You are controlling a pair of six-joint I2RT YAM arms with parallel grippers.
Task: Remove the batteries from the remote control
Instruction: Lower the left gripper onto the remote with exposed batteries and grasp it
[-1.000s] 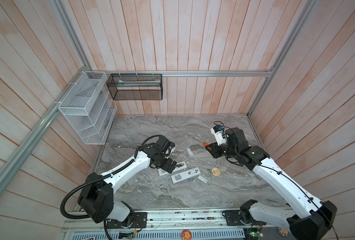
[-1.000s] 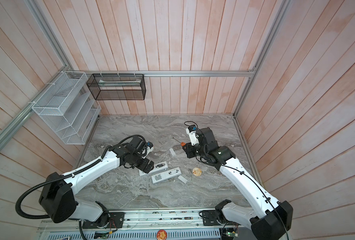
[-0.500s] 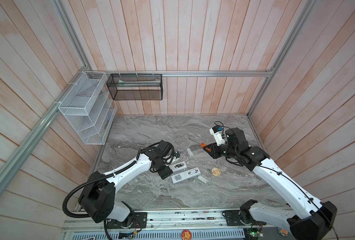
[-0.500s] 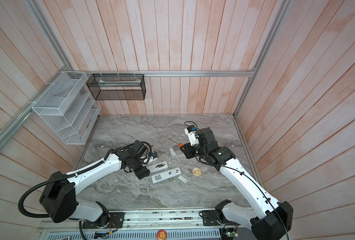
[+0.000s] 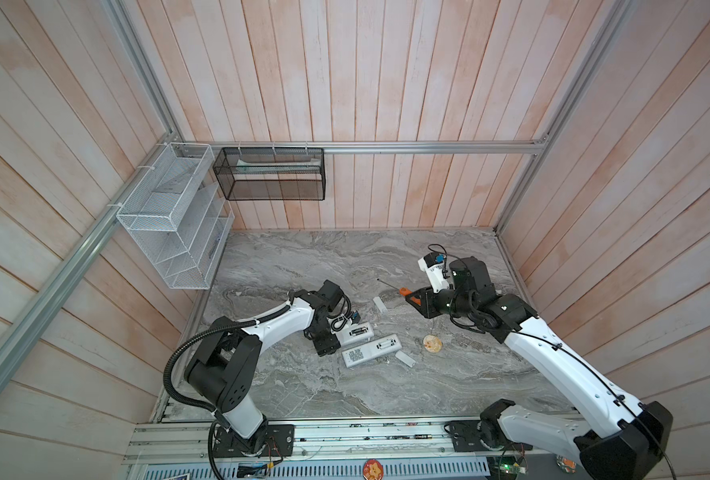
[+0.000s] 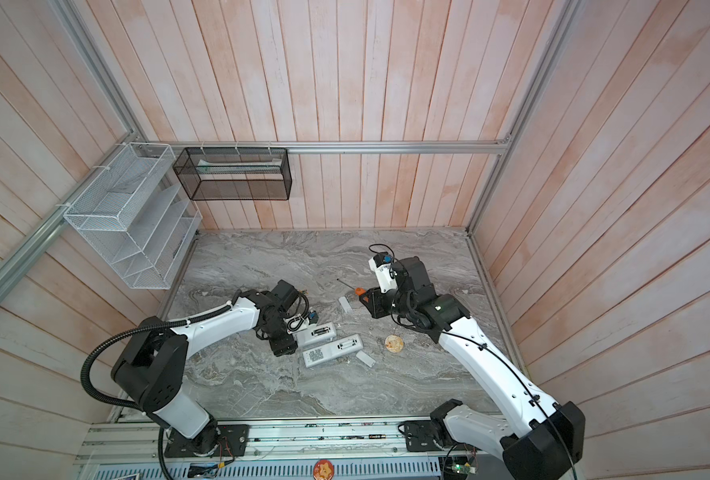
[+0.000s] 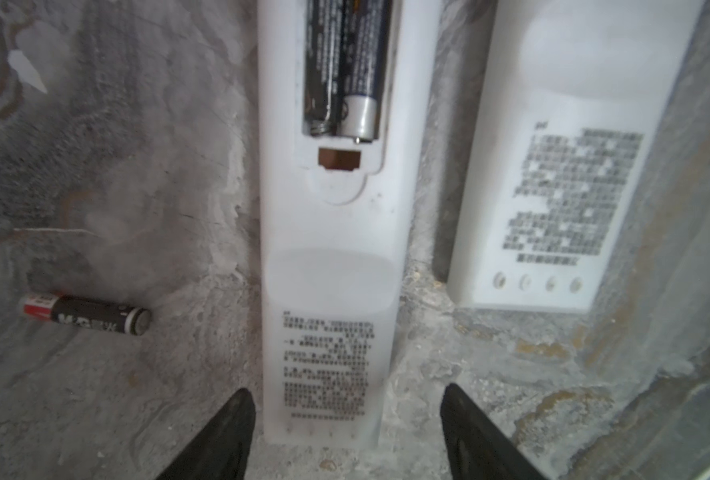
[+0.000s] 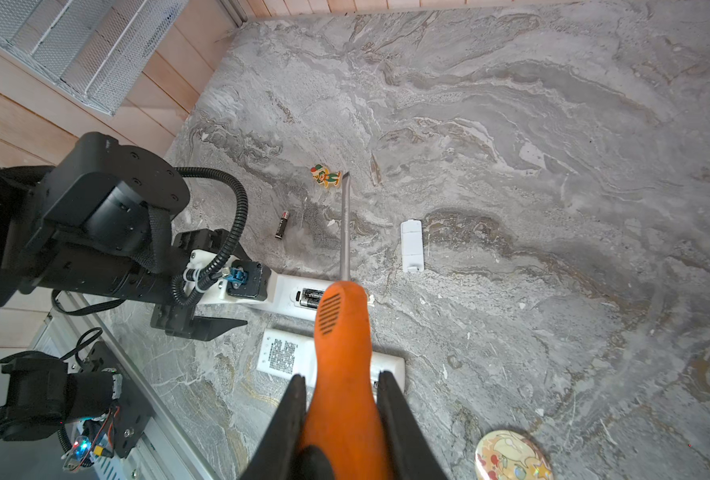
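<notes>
At the left pincer [image 7: 346,390]: jaws parted, black fingertips [image 7: 237,419] either side of the left end of a long white plastic remote control [image 7: 332,257], a gap showing on both sides, no grip yet. In the open compartment of that remote control, 2 slim black cylindrical batteries [image 7: 345,62], side by side, seated. Loose on the grey marbled stone counter [image 7: 116,145], 1 more black battery with a red band [image 7: 85,318], beside the remote control on its far side, apart from it. Just beside on the near right, a 2nd white remote [image 7: 573,166], printed label up.

At the right pincer [image 8: 342,374]: jaws clamped on the orange plastic handle of a flat-blade screwdriver [image 8: 343,324], held over the far right of the counter, metal shaft toward the left.

Farther out, on the counter: a small white plastic cover [image 5: 379,304] beyond the remotes, a 2nd such cover [image 5: 405,358] at their near right; a round yellow cartoon badge [image 5: 431,343] to the right; a small colourful cartoon sticker [image 8: 325,176], flat.
</notes>
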